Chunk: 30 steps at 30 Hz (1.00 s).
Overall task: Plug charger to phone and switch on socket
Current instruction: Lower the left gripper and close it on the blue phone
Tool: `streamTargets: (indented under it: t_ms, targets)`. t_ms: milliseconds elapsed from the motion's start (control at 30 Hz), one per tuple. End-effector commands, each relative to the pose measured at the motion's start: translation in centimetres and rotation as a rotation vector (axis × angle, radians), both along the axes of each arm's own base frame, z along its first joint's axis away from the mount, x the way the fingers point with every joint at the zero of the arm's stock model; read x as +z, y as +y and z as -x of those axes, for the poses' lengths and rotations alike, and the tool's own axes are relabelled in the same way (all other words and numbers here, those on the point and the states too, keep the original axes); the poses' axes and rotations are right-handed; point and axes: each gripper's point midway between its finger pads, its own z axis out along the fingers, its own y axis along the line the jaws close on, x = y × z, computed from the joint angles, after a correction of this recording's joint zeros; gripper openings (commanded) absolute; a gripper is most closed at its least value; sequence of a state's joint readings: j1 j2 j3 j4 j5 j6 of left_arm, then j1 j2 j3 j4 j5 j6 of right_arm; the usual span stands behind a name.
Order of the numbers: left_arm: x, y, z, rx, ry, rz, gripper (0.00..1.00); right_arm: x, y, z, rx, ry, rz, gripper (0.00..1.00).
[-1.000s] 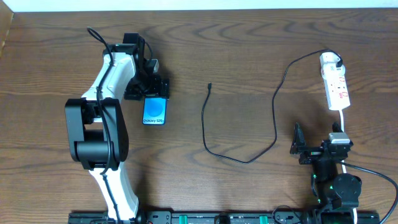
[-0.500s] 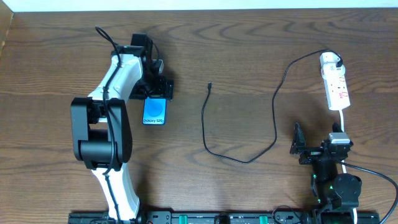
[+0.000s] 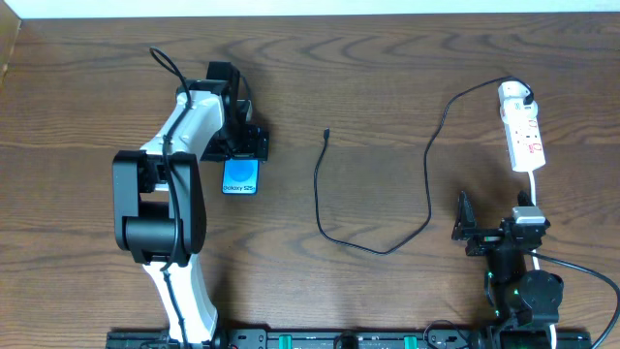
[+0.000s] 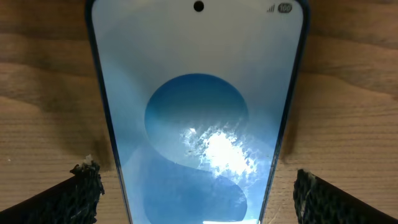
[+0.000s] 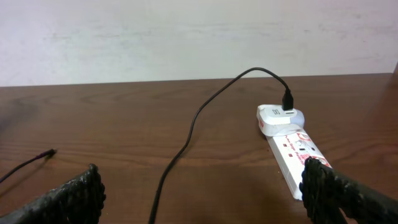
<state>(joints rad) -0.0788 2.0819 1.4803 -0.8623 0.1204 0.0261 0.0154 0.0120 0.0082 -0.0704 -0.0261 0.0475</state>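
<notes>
A: Overhead first. Where was everything?

B: The phone [image 3: 240,176] lay screen-up, left of centre on the table [image 3: 387,58]. The left gripper [image 3: 244,152] hung over its upper end, fingers spread wide, nothing held. The charger [image 3: 320,194] looped through the middle, its plug tip [image 3: 327,133] loose and well apart from the phone. The socket [image 3: 524,139] sat at upper right, with the right gripper [image 3: 496,228] below it, fingers wide and empty.

A: Left wrist?

B: The phone [image 4: 198,124] filled the frame, with one of the fingertips [image 4: 84,190] at each lower corner. Contact with its edges: could not tell, probably none.

A: Right wrist?

B: Socket [image 5: 295,152] at right, the white adapter [image 5: 278,118] seated in its far end, black cable running out. Plug tip [image 5: 50,153] on the wood at far left.

A: Step in hand?

B: Judged as securing the phone, so early in the task. The next move calls for closing squarely on its long edges, then fetching the tip. The switch comes last.

A: Containers?

B: None seen; only the socket's outlet, holding the adapter.
</notes>
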Motion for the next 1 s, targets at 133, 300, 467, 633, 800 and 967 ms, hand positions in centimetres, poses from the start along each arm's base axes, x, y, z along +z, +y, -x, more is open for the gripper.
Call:
streamTargets:
  t_ms: [133, 300, 467, 633, 800, 967]
  targets:
    - [-0.8, -0.5, 0.1, -0.006, 0.01, 0.005, 0.98, 0.0, 0.0, 0.0, 0.0, -0.002, 0.005, 0.99]
    - [-0.9, -0.5, 0.2, -0.006, 0.016, 0.004, 0.98, 0.0, 0.0, 0.0, 0.0, -0.002, 0.004, 0.99]
    - [-1.5, -0.5, 0.4, -0.006, 0.032, 0.003, 0.99, 0.0, 0.0, 0.0, 0.0, -0.002, 0.005, 0.99]
    - [-2.7, -0.5, 0.8, -0.006, 0.065, 0.001, 0.98, 0.0, 0.0, 0.0, 0.0, -0.002, 0.005, 0.99]
    - [-3.7, -0.4, 1.2, -0.005, 0.092, -0.002, 0.98, 0.0, 0.0, 0.0, 0.0, -0.002, 0.005, 0.99]
    - [-3.9, -0.4, 1.2, -0.006, 0.097, -0.002, 0.98, 0.0, 0.0, 0.0, 0.0, -0.002, 0.005, 0.99]
